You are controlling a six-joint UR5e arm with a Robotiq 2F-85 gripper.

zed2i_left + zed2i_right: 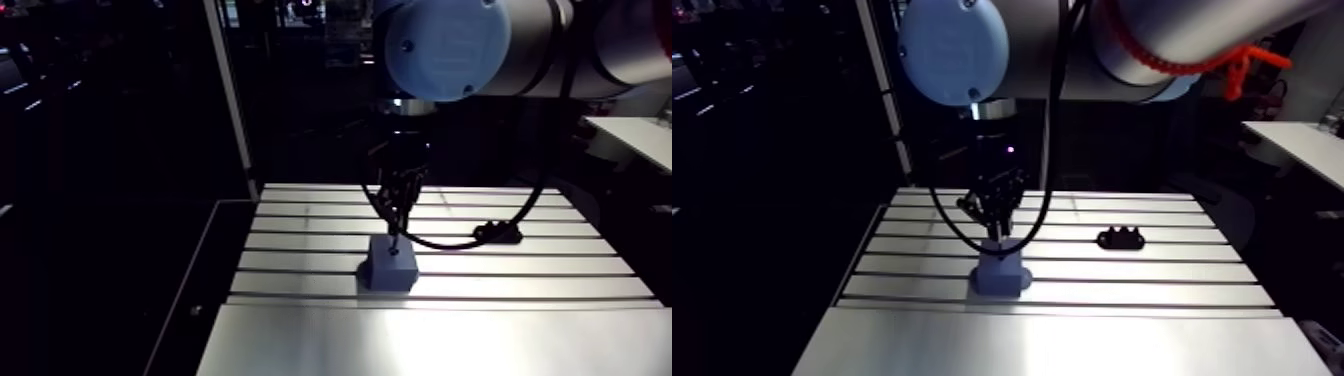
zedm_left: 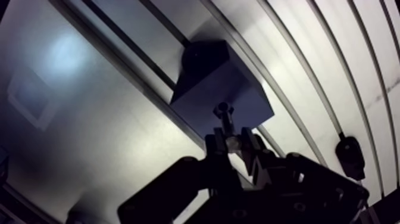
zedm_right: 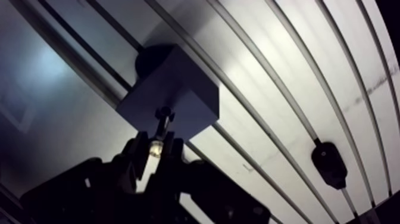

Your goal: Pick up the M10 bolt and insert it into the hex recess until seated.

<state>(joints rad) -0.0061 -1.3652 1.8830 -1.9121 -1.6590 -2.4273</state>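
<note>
**Hand holding the bolt over the block**

The desk (image 1: 520, 288) is lying as a pale aluminium surface, with dark slots (image 1: 450, 272) running across it in parallel lines. The near part is catching a broad glare and is showing as a smooth, unslotted plate. A small black fitting (image 1: 1120, 238) is sitting on one of the far slotted strips, well apart from everything else. A grey-blue block (image 1: 390, 267) is standing on the desk near the edge of the slotted area, just beside the smooth plate, with its flat top face turned upward.

The arm is coming down from above and is carrying the hand (image 2: 234, 142) directly over the block. In the wrist view the hand is clenching its two fingertips (image 2: 217, 143) on the shank of the M10 bolt (image 2: 224, 118), which is sticking out ahead of them toward the block's top face. The bolt's far end is sitting right at that face, near its middle. Whether it is touching the block or is entering a recess cannot be told from these views.
</note>
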